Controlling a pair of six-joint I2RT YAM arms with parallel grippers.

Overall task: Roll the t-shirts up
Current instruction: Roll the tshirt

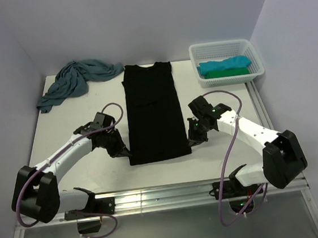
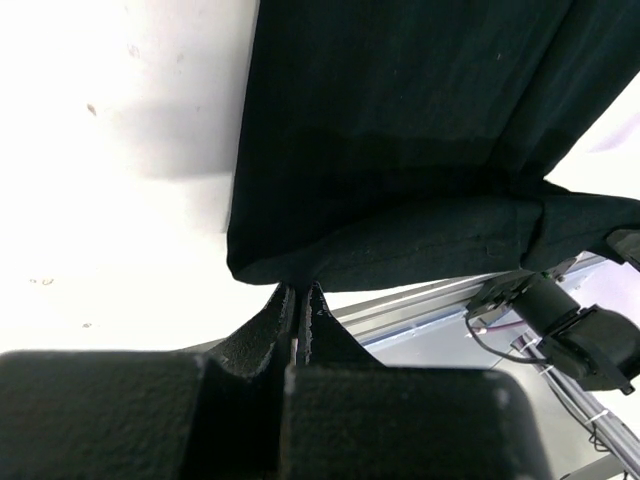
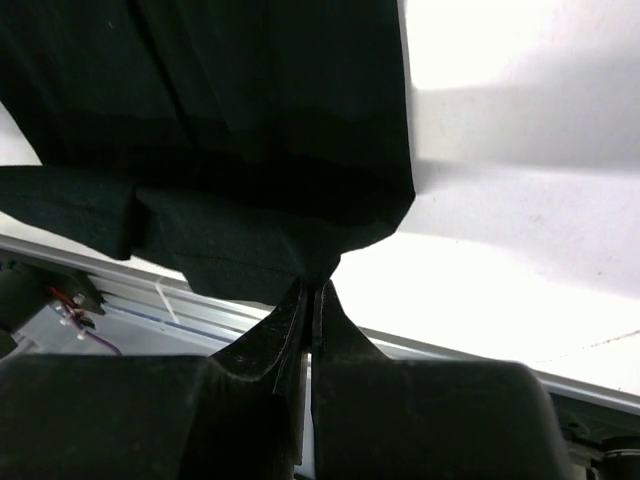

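Overhead view, close wrist views, shared black t-shirt

The left arm and right arm are clad in white shells between bulky black joints — a purple cable is looped along each. The left gripper and right gripper are formed of grainy black wedges.

White table. At its centre we see a black shirt spread as a long narrow strip, collar toward the far edge. We find a crumpled blue shirt at the far left corner and a basket at the far right, both apart from the black one.
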